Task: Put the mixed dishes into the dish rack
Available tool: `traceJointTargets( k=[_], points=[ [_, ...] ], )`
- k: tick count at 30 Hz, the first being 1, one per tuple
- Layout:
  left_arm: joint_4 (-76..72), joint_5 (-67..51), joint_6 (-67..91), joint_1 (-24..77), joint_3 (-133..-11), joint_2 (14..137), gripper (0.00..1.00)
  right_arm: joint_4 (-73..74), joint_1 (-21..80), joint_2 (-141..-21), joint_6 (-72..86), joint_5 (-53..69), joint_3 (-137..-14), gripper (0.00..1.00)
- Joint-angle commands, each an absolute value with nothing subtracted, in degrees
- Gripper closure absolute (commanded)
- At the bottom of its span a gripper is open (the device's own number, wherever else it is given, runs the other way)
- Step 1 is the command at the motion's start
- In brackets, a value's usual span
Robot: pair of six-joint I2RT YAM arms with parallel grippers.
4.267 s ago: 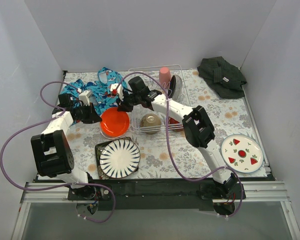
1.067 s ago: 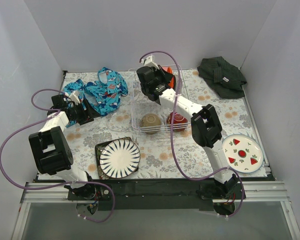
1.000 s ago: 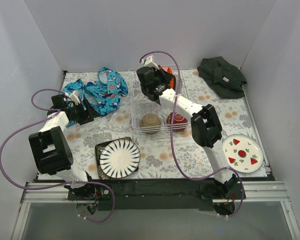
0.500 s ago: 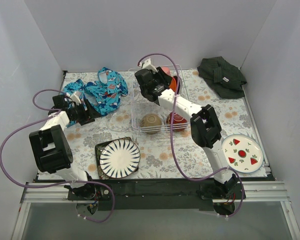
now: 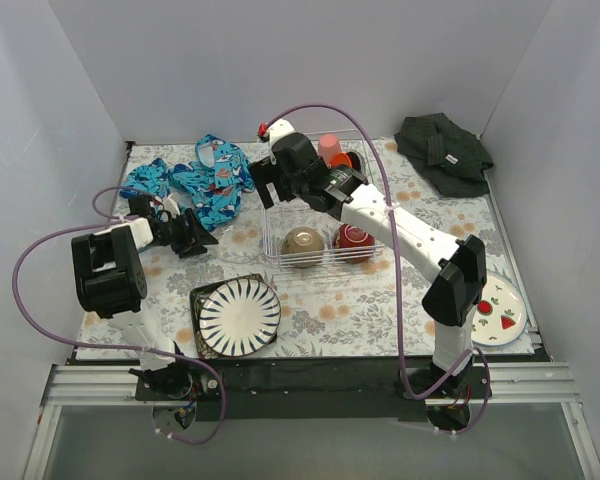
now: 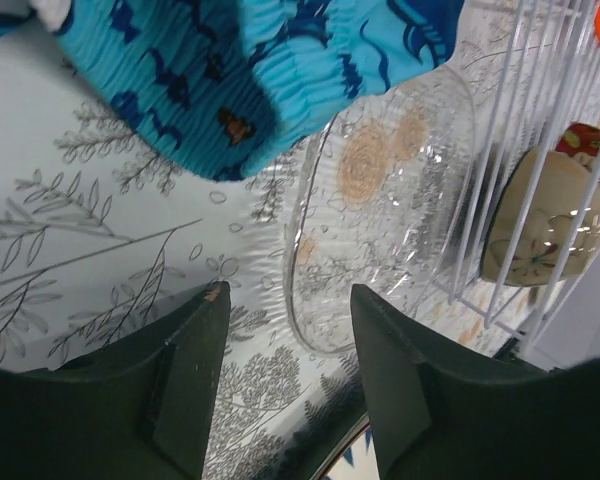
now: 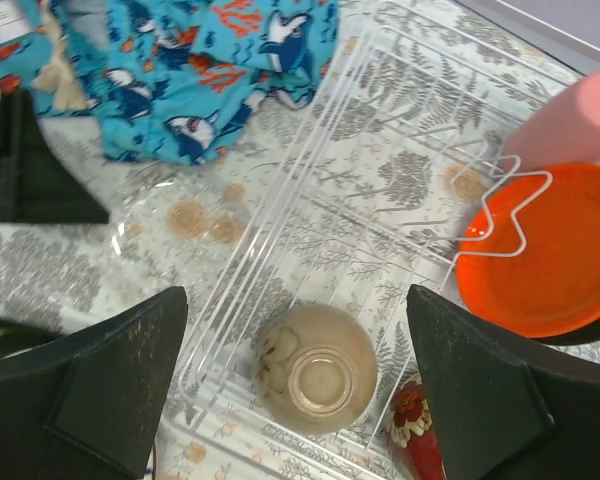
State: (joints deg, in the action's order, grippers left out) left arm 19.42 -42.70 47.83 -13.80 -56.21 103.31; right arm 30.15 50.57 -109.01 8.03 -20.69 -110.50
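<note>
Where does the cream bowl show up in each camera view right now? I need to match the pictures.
Top external: the cream bowl is at picture centre, in the near left corner of the white wire dish rack.
Left wrist: at the right edge, behind the rack's wires.
Right wrist: bottom centre, inside the rack.
Shared landmark: the blue patterned cloth, upper left in both wrist views.
</note>
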Motion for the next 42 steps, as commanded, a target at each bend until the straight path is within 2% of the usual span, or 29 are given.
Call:
traceJointTargets(
  k=[1, 3, 4, 10, 11, 16, 23, 28, 42],
  points=[
    [18.19, -43.06, 48.16, -13.09, -58.27, 107.31, 0.52, 27.60, 50.71, -105.57, 3.35, -13.70, -107.32, 0.02],
    [18.11, -44.12, 48.08, -12.92, -58.62, 108.10, 0.60, 27.34, 50.71, -105.21, 1.41, -15.46, -106.61, 0.02],
    [17.84, -44.82, 48.08, -12.83, -58.62, 108.02, 0.68, 27.33, 50.71, -105.21, 0.71, -16.77, -106.52, 0.02],
    [17.67, -44.48, 47.29, -12.75, -58.27, 106.96, 0.83, 27.33, 50.71, -107.39, -4.66, -17.84, -107.13, 0.02],
    [17.67, -44.39, 47.11, -12.66, -58.18, 106.88, 0.89, 27.51, 50.71, -107.84, -5.01, -17.58, -107.57, 0.02],
    [20.03, -44.47, 44.14, -12.83, -58.01, 102.94, 0.99, 28.21, 50.71, -111.09, -6.50, -11.45, -112.06, 0.02],
    [26.63, -42.36, 37.37, -12.83, -58.62, 93.19, 1.00, 29.79, 50.63, -115.13, -10.10, -0.81, -116.97, 0.02],
    [29.61, -44.37, 35.34, -12.83, -57.48, 86.05, 1.00, 30.23, 50.19, -118.12, -7.04, 7.01, -119.97, 0.06],
    [36.83, -53.78, 31.11, -12.83, -59.94, 79.54, 1.00, 30.93, 48.52, -122.43, -2.20, 8.52, -120.41, 0.11]
  ],
)
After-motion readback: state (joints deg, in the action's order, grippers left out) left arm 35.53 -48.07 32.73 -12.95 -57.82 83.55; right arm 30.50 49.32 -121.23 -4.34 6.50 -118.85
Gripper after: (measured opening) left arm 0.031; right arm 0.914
